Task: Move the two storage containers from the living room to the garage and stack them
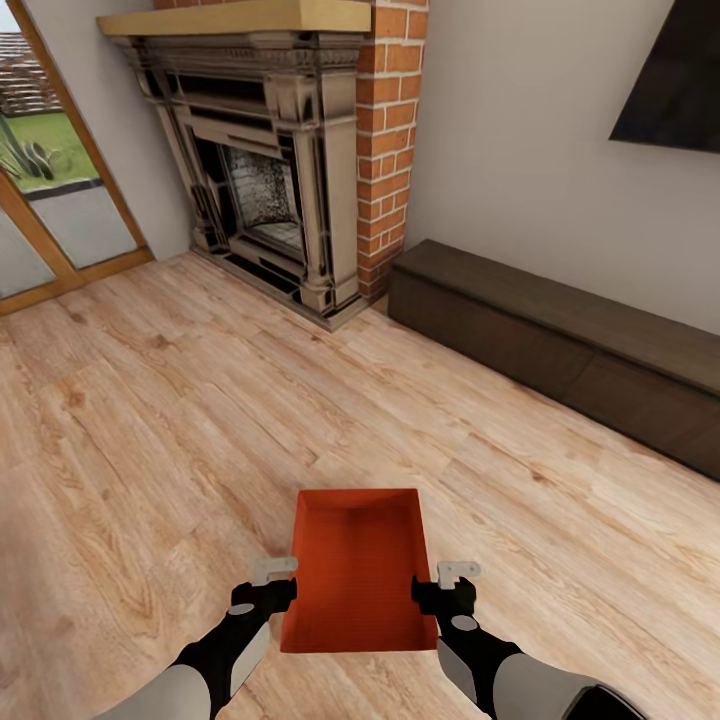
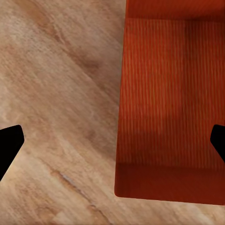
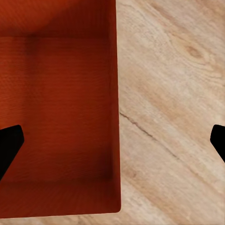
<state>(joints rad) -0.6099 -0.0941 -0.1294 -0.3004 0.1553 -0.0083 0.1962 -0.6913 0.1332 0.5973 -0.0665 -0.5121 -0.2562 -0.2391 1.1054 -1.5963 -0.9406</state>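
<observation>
One orange-red lidless storage container [image 1: 358,565] sits on the light wood-plank floor [image 1: 150,400] of the living room, close in front of me and between my two arms. My left gripper [image 1: 272,583] hangs open over the container's left wall. In the left wrist view the container [image 2: 173,93] has that wall between the wide-apart fingertips of the left gripper [image 2: 114,143]. Over the right wall my right gripper [image 1: 452,585] is open too. The right wrist view looks into the empty container [image 3: 61,93], its wall under the right gripper [image 3: 114,143].
A dark fireplace [image 1: 270,190] with a red-brick column [image 1: 390,140] stands ahead. A long low dark cabinet [image 1: 560,340] runs along the right wall under a dark wall panel [image 1: 675,75]. Wood-framed glass doors [image 1: 50,180] are at far left. Wood floor lies all around the container.
</observation>
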